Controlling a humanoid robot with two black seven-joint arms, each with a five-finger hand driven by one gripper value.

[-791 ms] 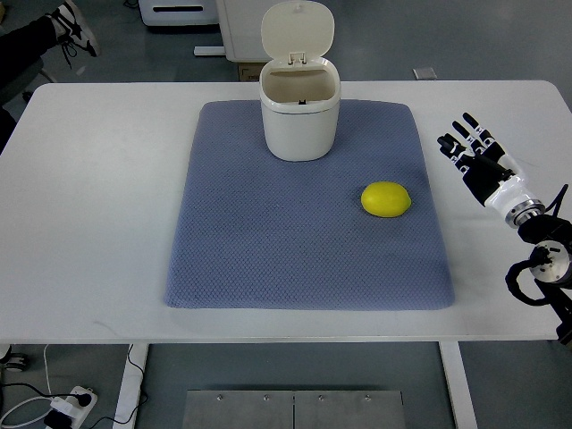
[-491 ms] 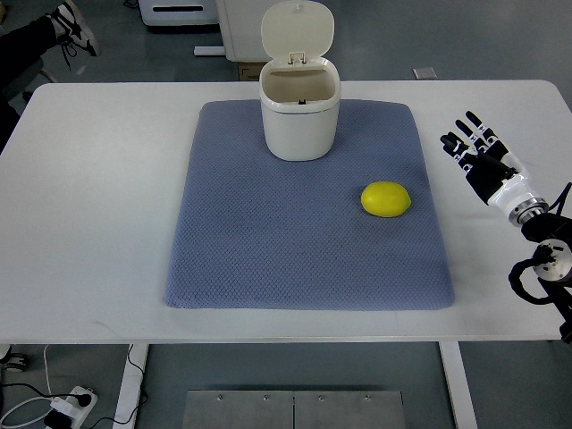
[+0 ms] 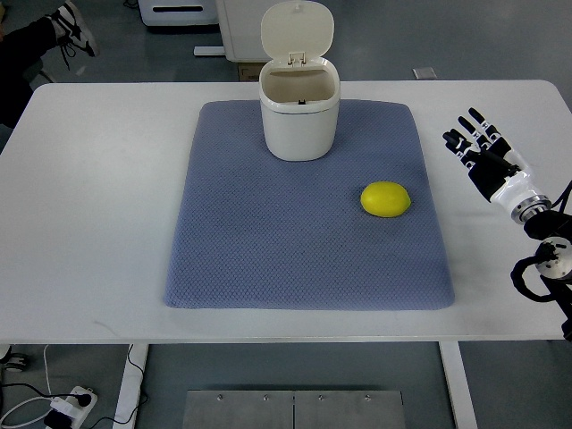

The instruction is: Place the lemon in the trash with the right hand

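Note:
A yellow lemon (image 3: 386, 198) lies on the right part of the blue mat (image 3: 268, 241). At the mat's far edge stands a small white trash bin (image 3: 299, 113), its lid tipped up and its mouth showing. My right hand (image 3: 476, 143) hovers over the white table to the right of the mat, about a hand's length from the lemon, fingers spread and holding nothing. The left arm does not show.
The white table (image 3: 98, 206) carries the mat. A person's leg and shoe (image 3: 73, 25) show at the top left, beyond the table. Cables and a power strip (image 3: 67, 407) lie on the floor at the lower left.
My right hand has drifted slightly to the right and a little farther from the lemon. The lemon and the bin have not moved.

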